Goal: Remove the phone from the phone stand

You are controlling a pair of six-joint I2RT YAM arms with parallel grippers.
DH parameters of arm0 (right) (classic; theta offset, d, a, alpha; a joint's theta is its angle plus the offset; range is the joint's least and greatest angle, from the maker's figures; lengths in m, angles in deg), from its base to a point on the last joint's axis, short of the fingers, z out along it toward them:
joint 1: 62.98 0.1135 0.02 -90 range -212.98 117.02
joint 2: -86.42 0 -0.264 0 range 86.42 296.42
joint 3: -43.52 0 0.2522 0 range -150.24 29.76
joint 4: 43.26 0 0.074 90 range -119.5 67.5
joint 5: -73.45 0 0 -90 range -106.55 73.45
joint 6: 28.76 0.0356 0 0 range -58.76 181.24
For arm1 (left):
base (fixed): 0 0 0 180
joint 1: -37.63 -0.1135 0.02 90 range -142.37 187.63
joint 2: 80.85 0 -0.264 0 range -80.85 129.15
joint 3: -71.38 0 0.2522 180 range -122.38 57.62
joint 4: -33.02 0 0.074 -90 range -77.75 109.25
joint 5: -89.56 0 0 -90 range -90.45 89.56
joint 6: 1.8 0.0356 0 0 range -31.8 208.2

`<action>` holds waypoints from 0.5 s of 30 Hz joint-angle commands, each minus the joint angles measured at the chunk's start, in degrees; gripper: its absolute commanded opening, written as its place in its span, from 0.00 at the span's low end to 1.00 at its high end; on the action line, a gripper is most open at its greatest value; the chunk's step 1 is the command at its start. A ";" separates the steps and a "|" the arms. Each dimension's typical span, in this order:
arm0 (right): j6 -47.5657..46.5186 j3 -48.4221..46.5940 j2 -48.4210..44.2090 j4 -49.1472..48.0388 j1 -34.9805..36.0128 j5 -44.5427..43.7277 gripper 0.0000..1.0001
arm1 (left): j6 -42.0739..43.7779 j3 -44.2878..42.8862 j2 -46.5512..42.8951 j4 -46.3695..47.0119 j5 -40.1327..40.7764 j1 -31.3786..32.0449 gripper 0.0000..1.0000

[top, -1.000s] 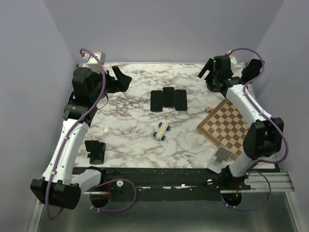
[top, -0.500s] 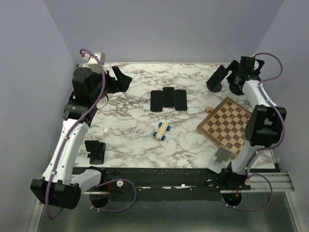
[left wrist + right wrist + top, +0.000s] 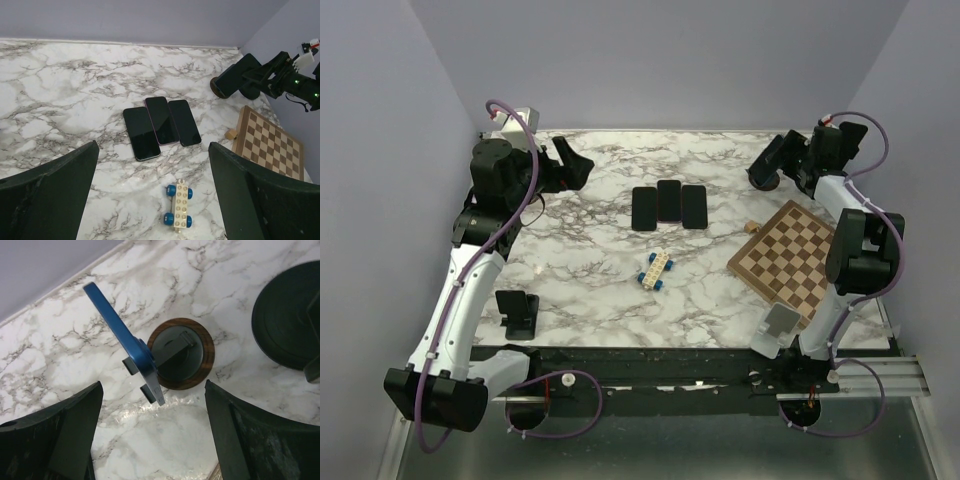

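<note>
At the far right corner of the marble table [image 3: 590, 280]: right gripper [image 3: 152, 385] spread wide, gripping nothing, aimed down at the blue phone [image 3: 122, 340]. Phone seated in the phone stand [image 3: 182, 360], tilted back, lower end caught in the small cradle above a round, wood-rimmed base. Fingers [image 3: 55, 435] to either side of the phone in the wrist view, no contact to be seen. At the far left, left gripper [image 3: 152, 145] likewise wide open and empty, raised above the table. Mid-table, three dark phones [image 3: 161, 126] lying flat side by side, edges touching; nearer, a toy brick car [image 3: 180, 204] with blue wheels; to the right, a chessboard [image 3: 272, 150]. At the near edge, a black stand [image 3: 517, 312] on the left, a white stand [image 3: 780, 325] on the right
</note>
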State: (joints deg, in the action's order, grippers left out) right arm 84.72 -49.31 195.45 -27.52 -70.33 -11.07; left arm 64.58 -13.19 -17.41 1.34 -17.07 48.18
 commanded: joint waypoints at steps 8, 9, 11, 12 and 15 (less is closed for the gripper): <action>-0.31 2.00 0.46 -13.30 -0.60 5.84 0.73 | -0.88 -1.40 0.94 0.51 -2.67 -1.12 0.99; -0.32 1.82 0.48 -13.30 -0.66 5.82 0.70 | -0.97 -1.40 0.98 0.51 -2.84 -1.30 0.99; -0.02 1.51 0.63 -13.23 -0.69 5.90 0.66 | -1.21 -1.44 0.98 0.63 -3.04 -1.64 0.99; 0.13 1.34 0.73 -13.24 -0.65 6.16 0.66 | -1.30 -1.32 0.98 0.68 -3.14 -1.71 0.99; -0.01 0.85 1.26 -13.47 -0.65 6.71 0.66 | -1.43 -1.23 0.98 0.93 -3.33 -1.84 0.99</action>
State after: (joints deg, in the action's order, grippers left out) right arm 84.94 -48.15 195.63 -38.74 -70.59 -6.16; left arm 63.86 -13.19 -16.51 1.36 -18.55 46.82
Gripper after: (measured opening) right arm 0.664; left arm 0.990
